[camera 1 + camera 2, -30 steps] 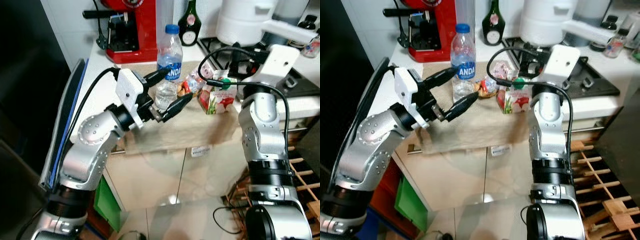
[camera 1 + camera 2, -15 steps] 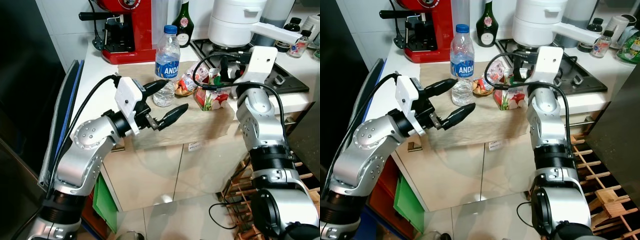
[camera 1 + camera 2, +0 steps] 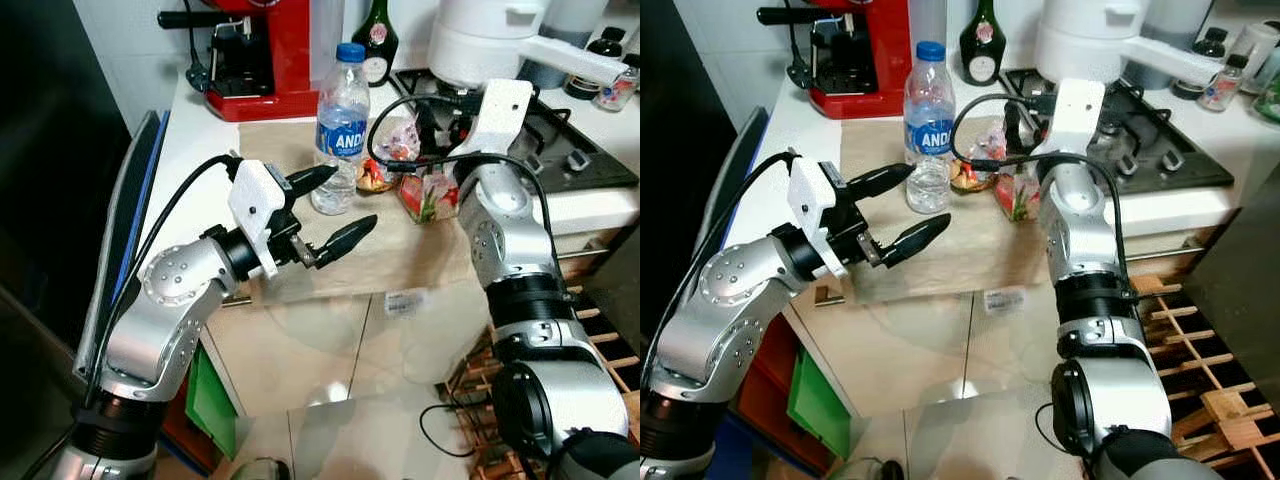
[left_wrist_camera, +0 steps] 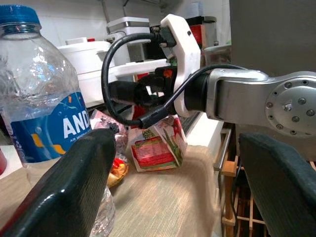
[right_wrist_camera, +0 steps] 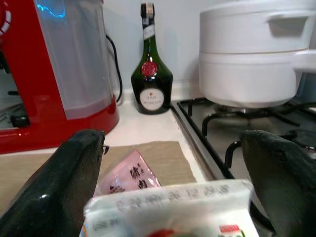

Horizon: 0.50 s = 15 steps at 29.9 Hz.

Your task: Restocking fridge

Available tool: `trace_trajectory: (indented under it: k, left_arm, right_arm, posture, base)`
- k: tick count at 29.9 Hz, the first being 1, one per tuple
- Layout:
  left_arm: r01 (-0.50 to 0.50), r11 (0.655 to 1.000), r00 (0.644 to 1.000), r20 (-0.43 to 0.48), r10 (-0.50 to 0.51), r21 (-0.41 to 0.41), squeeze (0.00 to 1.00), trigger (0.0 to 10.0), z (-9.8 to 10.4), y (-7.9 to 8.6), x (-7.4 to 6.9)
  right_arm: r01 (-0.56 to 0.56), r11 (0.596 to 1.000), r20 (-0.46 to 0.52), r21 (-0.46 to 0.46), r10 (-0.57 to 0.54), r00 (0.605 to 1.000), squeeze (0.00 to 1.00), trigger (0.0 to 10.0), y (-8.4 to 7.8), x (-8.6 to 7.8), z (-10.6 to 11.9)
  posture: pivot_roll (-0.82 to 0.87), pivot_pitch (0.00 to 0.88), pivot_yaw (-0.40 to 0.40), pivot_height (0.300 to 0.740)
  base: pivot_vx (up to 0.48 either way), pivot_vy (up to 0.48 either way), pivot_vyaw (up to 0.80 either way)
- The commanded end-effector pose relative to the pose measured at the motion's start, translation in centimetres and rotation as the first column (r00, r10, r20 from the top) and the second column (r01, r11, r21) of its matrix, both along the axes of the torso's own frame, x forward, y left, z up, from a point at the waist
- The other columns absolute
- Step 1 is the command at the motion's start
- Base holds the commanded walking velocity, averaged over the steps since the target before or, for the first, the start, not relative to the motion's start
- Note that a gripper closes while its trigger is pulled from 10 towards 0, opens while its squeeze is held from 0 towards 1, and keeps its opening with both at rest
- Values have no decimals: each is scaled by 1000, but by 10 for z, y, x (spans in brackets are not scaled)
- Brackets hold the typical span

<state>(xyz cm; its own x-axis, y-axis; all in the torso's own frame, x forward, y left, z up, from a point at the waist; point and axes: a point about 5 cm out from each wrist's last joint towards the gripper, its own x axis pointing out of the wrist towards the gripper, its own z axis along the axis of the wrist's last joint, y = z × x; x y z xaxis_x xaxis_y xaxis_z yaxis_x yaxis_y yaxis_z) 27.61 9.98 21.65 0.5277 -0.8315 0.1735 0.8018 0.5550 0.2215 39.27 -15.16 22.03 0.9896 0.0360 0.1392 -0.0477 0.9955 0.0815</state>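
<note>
A water bottle (image 3: 341,130) and juice carton (image 4: 157,145) stand on the bench (image 3: 205,170); left gripper (image 3: 325,208) open near the bottle, right gripper (image 5: 168,182) open over the carton. A careless reach could topple either.

water bottle (image 3: 340,130) left of carton (image 3: 425,194)

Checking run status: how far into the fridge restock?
Nothing looks stocked yet. The water bottle, juice carton and snack packet sit on the counter mat. In hand: left gripper open beside the bottle; right gripper open over the carton. Left: grasping and carrying everything.
</note>
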Motion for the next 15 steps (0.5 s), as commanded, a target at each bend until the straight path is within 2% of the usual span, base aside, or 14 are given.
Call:
trace_trajectory:
  k: [1, 15]
  left_arm:
    - [2, 1000, 1000, -1, -2, 16, 0, 10000, 0, -2, -3]
    - [5, 1000, 1000, -11, -5, 24, 0, 10000, 0, -5, -3]
  right_arm:
    - [9, 1000, -5, -8, -9, 1000, 0, 10000, -1, 2, 3]
    - [-5, 1000, -93, -28, 2, 996, 0, 10000, 2, 0, -7]
  posture:
    - [39, 0, 10, 740]
    - [34, 0, 9, 740]
  base:
    - [0, 0, 0]
    - [0, 0, 0]
